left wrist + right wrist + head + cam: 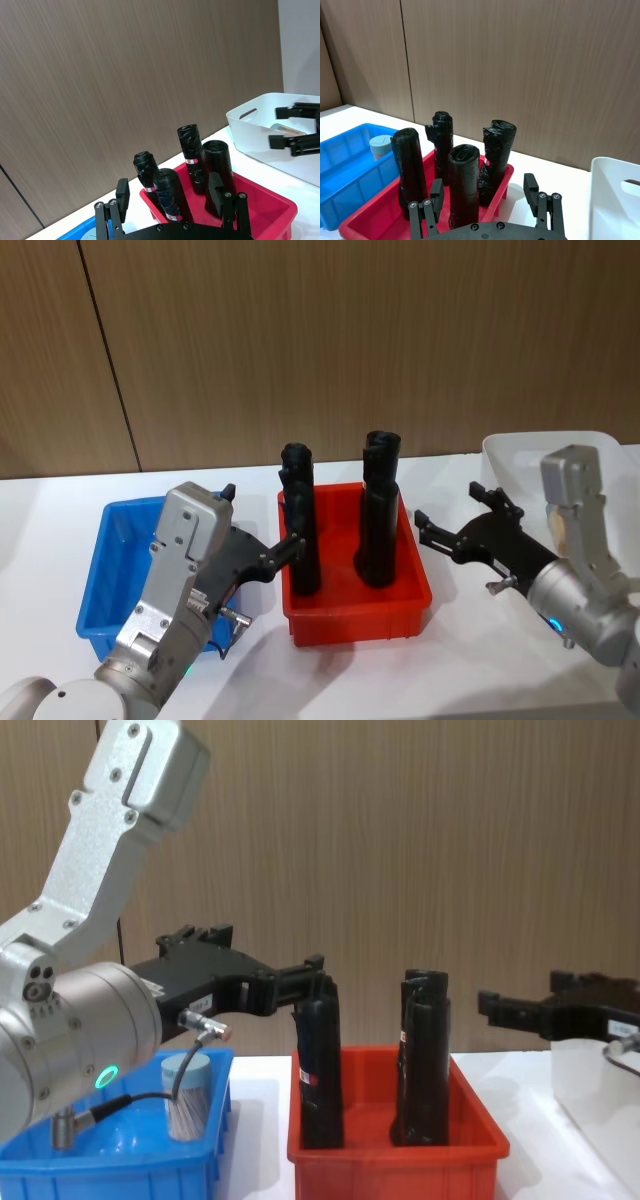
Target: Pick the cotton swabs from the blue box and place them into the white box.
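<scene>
From where I stand, four tall black rolls of garbage bags (378, 510) in the red bin (355, 625) at mid-desk (450, 660) rise above every rim. They wall off the blue box (105, 570) toward the desk's left edge from the white box (520, 450) toward its right, with open air above them. The left gripper (258, 522), jaws apart, crowds the blue box's right side just beside the nearest roll, and the right gripper (450, 512), also spread, hangs over the strip between red bin and white box. The desk's front edge lies bare.
</scene>
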Motion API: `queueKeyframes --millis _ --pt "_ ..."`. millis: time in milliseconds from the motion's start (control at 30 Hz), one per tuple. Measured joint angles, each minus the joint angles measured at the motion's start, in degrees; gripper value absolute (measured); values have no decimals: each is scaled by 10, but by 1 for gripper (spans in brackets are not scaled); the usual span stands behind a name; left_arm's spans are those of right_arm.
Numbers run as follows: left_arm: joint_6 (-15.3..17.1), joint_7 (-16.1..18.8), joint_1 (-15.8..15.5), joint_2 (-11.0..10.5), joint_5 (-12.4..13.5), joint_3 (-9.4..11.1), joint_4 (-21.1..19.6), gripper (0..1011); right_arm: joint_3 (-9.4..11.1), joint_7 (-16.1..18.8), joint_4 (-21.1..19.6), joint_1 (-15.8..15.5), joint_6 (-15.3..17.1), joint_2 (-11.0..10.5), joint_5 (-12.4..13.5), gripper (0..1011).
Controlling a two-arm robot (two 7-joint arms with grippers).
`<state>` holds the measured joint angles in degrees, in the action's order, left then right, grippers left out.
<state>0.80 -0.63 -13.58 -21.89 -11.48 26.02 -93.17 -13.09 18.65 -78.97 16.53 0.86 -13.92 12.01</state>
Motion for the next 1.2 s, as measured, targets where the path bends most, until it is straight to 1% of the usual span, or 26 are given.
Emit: queueKeyframes --millis 100,133,267,367,467,567,600,700,967,1200 --pt "0 0 0 0 0 0 0 1000 -1 11 23 17 -2 5 -4 1002" --pt "0 0 0 0 0 0 0 999 -2 20 38 28 -3 9 -6 1002" --pt "0 0 0 0 0 0 0 1000 -3 35 67 48 -5 15 -10 1002" --pt "0 0 0 0 0 0 0 1000 -4 54 98 69 -9 21 -15 1002" --pt "0 0 0 0 0 0 0 1000 -5 66 116 81 -11 24 -17 1002" --pt "0 0 0 0 0 0 0 1000 -7 86 150 104 -17 31 -23 1002" --pt "0 0 0 0 0 0 0 1000 -7 86 150 104 -17 31 -23 1002" --pt "0 0 0 0 0 0 0 1000 -10 102 182 125 -23 37 -26 1002" --pt "0 0 0 0 0 0 0 1000 -14 125 240 161 -35 49 -30 1002" --pt "0 0 0 0 0 0 0 1000 -15 134 284 187 -46 57 -31 1002"
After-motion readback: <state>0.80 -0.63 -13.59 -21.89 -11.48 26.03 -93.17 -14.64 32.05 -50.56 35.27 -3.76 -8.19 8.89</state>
